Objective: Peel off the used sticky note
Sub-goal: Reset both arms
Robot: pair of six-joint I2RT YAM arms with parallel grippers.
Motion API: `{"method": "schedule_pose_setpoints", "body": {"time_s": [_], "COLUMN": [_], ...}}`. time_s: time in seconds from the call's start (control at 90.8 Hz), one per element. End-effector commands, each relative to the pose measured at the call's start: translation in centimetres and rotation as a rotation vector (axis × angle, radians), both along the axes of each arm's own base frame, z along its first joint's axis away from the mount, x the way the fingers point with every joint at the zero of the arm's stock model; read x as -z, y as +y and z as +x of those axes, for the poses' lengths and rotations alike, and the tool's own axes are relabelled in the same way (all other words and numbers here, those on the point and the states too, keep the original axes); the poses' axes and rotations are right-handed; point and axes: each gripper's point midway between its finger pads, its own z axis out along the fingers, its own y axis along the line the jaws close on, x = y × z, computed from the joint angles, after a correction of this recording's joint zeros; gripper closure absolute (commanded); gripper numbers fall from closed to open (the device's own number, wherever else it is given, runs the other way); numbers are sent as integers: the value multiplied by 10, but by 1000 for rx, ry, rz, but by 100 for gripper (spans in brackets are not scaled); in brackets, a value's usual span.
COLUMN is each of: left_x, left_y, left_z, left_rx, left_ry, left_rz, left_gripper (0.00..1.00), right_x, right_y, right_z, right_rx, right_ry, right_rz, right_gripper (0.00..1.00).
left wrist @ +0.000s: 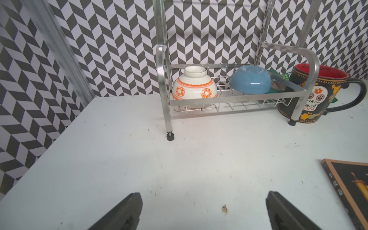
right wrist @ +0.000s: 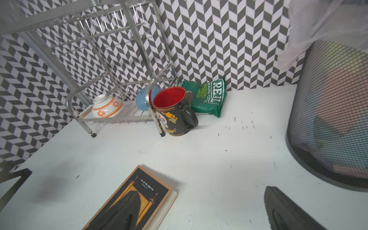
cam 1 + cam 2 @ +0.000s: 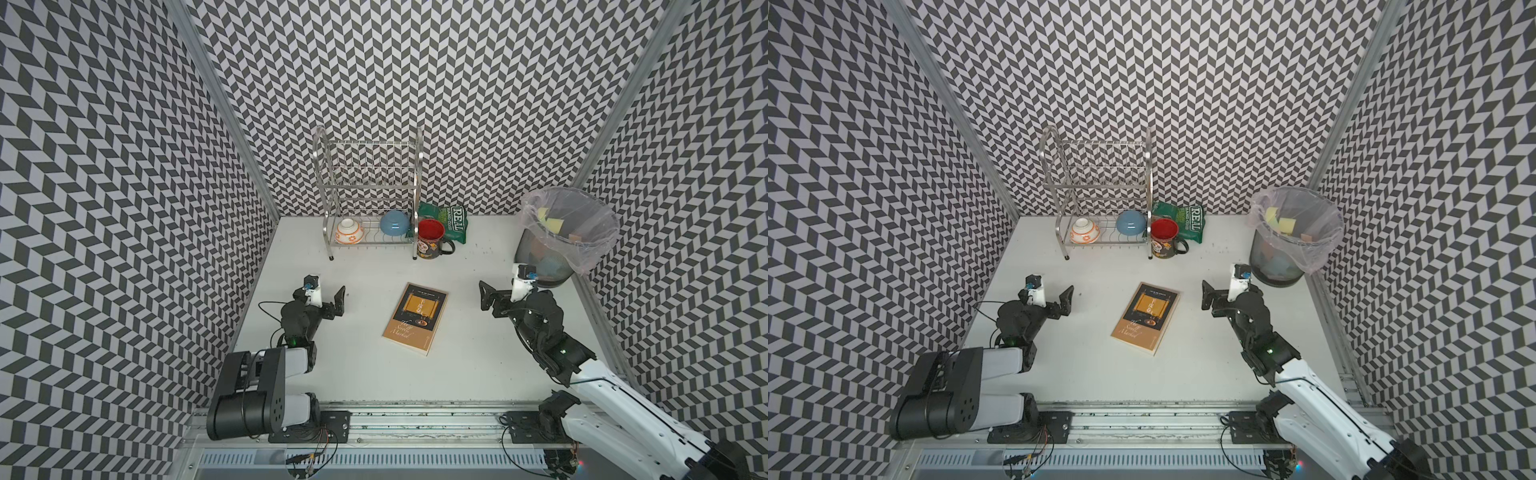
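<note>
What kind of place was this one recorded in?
Probably a staged robot test booth: patterned walls box in a white table, and a dish rack, book and bin sit like props.

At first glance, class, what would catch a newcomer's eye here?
The black-and-white zigzag walls dominate. In the middle of the table lies a book, flanked by the open left gripper and right gripper. Far right, a lined bin holds coloured notes; a red-lined mug stands at the back.

bowls [image 3: 349, 231] [image 3: 395, 225]: 2; mug [image 3: 432, 239]: 1; book [image 3: 415, 318]: 1; rack [image 3: 368, 185]: 1; snack bag [image 3: 451, 222]: 1; bin [image 3: 540, 259]: 1; end effectors [image 1: 204, 196] [image 2: 202, 193]: 2
</note>
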Motion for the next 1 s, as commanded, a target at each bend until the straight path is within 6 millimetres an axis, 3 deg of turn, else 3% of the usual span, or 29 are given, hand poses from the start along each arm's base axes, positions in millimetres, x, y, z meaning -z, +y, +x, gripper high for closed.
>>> {"method": "schedule_pose_setpoints", "body": {"time_s": [0.0, 0.066, 0.121, 0.242, 0.353, 0.485, 0.518, 0.54, 0.705, 0.837, 0.87, 0.914, 0.991], "left_x": [-24, -31, -22, -24, -24, -23, -23, -22, -23, -23, -23, -23, -23], "left_y": [-3, 0, 1, 0, -1, -1, -1, -1, -1, -1, -1, -1, -1], "left_z": [15, 18, 22, 23, 23, 23, 23, 23, 23, 23, 23, 23, 23], "left_rx": [6, -14, -27, -37, -41, -42, -43, -42, -42, -43, -42, -43, -43], "left_ry": [-141, -181, -120, -128, -129, -125, -125, -126, -128, -128, -129, -129, -129], "left_rz": [-15, -19, -11, -5, -2, -2, -2, -2, -2, -2, -2, -3, -2], "left_gripper": [0, 0, 0, 0, 0, 0, 0, 0, 0, 0, 0, 0, 0], "right_x": [-12, -8, -4, -5, 1, 30, 31, 42, 47, 55, 73, 61, 56], "right_y": [-16, -20, -25, -43, -76, -107, -108, -109, -113, -102, -97, -95, -99], "right_z": [4, 7, 11, 26, 43, 55, 56, 53, 61, 68, 76, 83, 77], "right_rx": [89, 101, 131, 195, 243, 303, 298, 292, 280, 199, 175, 158, 184], "right_ry": [-66, -100, -131, -199, -250, -242, -260, -242, -252, -324, -228, -235, -297], "right_rz": [-29, -82, -138, -177, -140, -156, -153, -155, -160, -152, -176, -175, -153], "right_gripper": [0, 0, 0, 0, 1, 2, 2, 2, 0, 0, 0, 0, 0]}}
